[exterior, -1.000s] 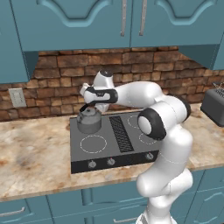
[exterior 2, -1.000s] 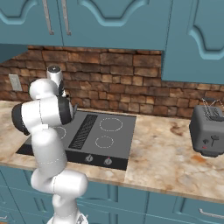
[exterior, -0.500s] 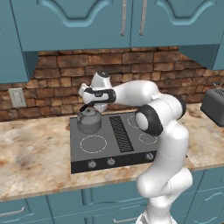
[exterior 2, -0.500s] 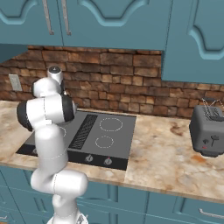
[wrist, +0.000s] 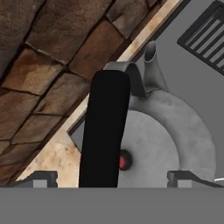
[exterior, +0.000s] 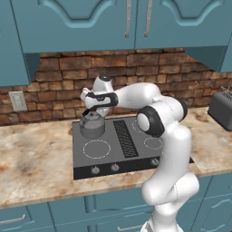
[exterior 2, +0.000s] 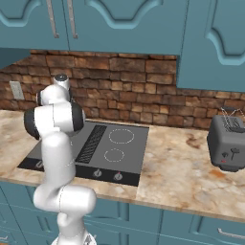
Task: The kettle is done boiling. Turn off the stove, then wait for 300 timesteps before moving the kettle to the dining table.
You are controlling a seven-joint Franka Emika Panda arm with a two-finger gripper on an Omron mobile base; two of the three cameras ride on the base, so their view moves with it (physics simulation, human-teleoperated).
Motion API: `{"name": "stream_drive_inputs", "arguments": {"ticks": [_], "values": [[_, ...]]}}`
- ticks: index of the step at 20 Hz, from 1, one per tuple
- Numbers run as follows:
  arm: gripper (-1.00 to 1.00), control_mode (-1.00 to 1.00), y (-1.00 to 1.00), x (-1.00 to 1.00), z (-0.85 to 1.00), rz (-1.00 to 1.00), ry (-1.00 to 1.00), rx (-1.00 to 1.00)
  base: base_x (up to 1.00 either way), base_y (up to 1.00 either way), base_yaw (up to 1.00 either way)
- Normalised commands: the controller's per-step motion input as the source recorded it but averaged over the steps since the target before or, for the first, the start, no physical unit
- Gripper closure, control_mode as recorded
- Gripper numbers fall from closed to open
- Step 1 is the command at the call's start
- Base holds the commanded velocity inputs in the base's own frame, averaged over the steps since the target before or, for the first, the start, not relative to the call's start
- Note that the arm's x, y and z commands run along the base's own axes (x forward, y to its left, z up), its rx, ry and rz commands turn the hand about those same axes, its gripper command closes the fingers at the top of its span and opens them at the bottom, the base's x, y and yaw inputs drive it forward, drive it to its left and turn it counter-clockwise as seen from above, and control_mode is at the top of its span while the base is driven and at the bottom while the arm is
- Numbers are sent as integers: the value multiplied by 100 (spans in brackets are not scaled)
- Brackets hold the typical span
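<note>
**Gripper poised wide over kettle handle**

Gripper spread fully, nothing held, fingertips straddling the black handle at the bottom of the hand view. Kettle found left of centre in the left base view, seated on the stove's rear left burner. Judged as the pick-up step: best lowered straight until the handle sat well between the pads, then closed squarely at its crown and lifted level, clear of the brick wall.

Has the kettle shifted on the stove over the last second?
No. The kettle sits on the same back-left burner of the stove, just in front of the brick wall, as before.
</note>
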Motion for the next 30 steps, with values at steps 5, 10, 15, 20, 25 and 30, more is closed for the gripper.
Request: {"name": "stream_drive_inputs", "arguments": {"ticks": [5, 10, 15, 20, 25, 30], "values": [[-100, -100, 7, 23, -9, 0, 1, 0, 0, 0, 0], [-100, -100, 10, 19, -10, 0, 0, -1, 0, 0, 0], [100, -100, 18, 0, -12, 0, 0, -2, 0, 0, 0], [100, -100, 3, 0, -8, 0, 1, -1, 0, 0, 0], [100, -100, 1, -1, -2, 0, 1, 0, 0, 0, 0], [100, -100, -15, -30, 7, 0, -12, 2, 0, 0, 0]]}}
